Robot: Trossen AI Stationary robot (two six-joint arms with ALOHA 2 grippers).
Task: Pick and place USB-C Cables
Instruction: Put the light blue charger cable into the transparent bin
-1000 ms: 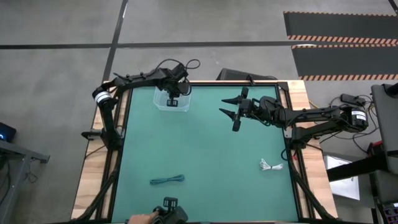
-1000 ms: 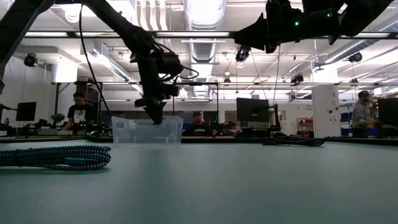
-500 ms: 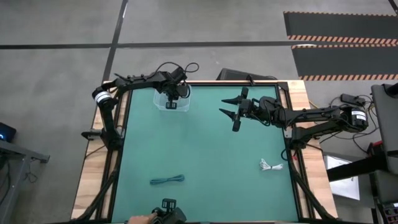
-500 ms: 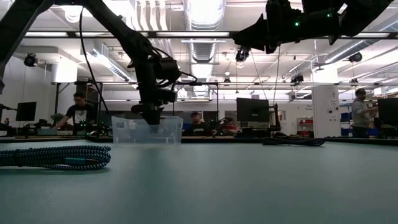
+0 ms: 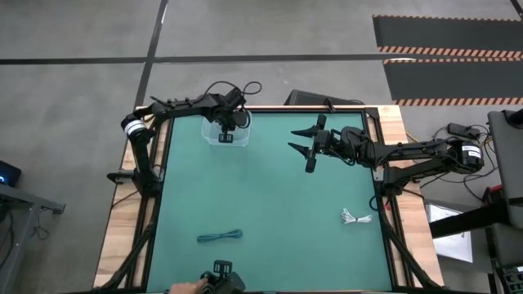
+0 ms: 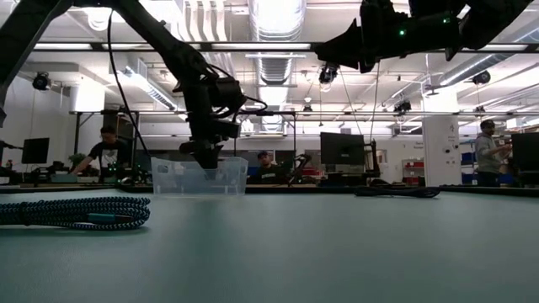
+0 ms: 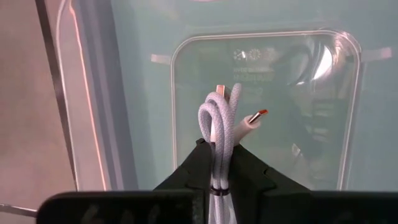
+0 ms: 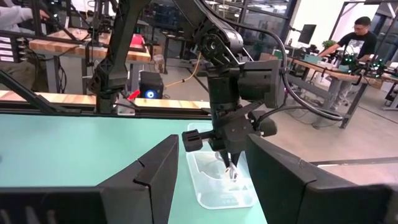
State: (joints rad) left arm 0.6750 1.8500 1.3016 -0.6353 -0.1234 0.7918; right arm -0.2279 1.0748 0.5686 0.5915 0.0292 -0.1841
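My left gripper [image 5: 225, 136] [image 6: 205, 162] hangs over a clear plastic bin [image 5: 207, 124] [image 6: 181, 179] at the table's far left and is shut on a white coiled USB-C cable [image 7: 221, 121]. In the left wrist view the cable's plug ends point down toward the bin floor [image 7: 186, 74]. A teal-green cable [image 5: 219, 237] [image 6: 76, 212] lies flat near the near edge. Another white cable [image 5: 355, 217] lies by the right edge. My right gripper [image 5: 296, 140] [image 8: 208, 186] is open, raised above the table's far middle, touching nothing. My left gripper pinches the white cable bundle between its two fingers [image 7: 193, 165], on the tied part [image 7: 217, 163] of the coil. The fingers come from above, pointing down, along the bundle. The cable is lifted clear; its looped end and plugs [image 7: 256, 116] stick out below the fingertips over the bin.
A dark shape [image 7: 298, 134] shows through the bin; what it is cannot be told. A person's hand [image 5: 184, 287] and a black device [image 5: 222, 273] sit at the near edge. Wooden borders [image 5: 122, 245] flank the green mat [image 5: 278, 204]. People stand beyond the table [image 6: 105, 151].
My left gripper, still holding the white cable, has sunk a little at the bin.
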